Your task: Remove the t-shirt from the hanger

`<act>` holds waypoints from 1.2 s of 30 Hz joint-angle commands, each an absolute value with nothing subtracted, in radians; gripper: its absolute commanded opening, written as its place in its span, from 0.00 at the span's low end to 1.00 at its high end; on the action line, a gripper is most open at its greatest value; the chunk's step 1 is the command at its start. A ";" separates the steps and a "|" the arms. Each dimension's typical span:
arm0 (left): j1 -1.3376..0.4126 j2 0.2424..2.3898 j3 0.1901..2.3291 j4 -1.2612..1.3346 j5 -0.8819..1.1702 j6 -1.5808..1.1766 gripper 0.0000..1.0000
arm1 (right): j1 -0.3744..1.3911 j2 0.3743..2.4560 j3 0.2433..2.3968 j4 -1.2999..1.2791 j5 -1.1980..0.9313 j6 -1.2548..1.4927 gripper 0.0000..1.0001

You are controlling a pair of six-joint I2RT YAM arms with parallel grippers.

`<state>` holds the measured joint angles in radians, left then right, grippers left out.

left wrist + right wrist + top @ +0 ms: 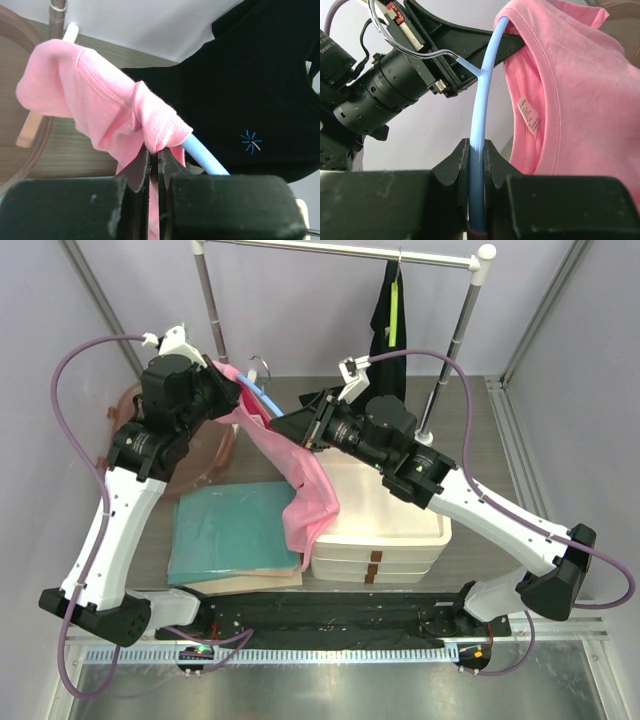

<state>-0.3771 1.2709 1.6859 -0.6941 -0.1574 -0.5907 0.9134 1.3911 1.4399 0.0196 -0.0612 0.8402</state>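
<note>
**A:** Nearest us, the pink t-shirt (305,480) trails down onto the white boxes (385,530) on the worktop (480,440).

**B:** Further up, the right claw (476,150) is clenched on the blue hanger (482,95). The left claw (154,150) pinches shoulder fabric beside the hanger's tip.

**A:** Dangers?

**B:** That's a thin fold, so a hard tug could slip it free. And if the collar catches on the hanger, everything drags together.

**A:** The black garment (388,310) hangs well apart at the back.
</note>
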 commanded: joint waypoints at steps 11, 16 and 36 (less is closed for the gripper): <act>-0.370 1.169 1.591 -0.492 0.118 -0.549 0.00 | 0.919 1.394 1.497 0.061 -0.207 0.796 0.26; -0.371 1.157 1.563 -0.496 0.156 -0.560 0.00 | 0.917 1.462 1.566 0.060 -0.241 0.802 0.36; -0.370 1.134 1.585 -0.373 -0.167 -0.591 0.00 | 0.916 1.387 1.408 0.061 -0.242 0.882 0.01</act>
<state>-0.3725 1.1366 1.5417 -0.5228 -0.0490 -0.5728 0.9134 1.4704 1.4399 -0.0147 -0.2153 0.8619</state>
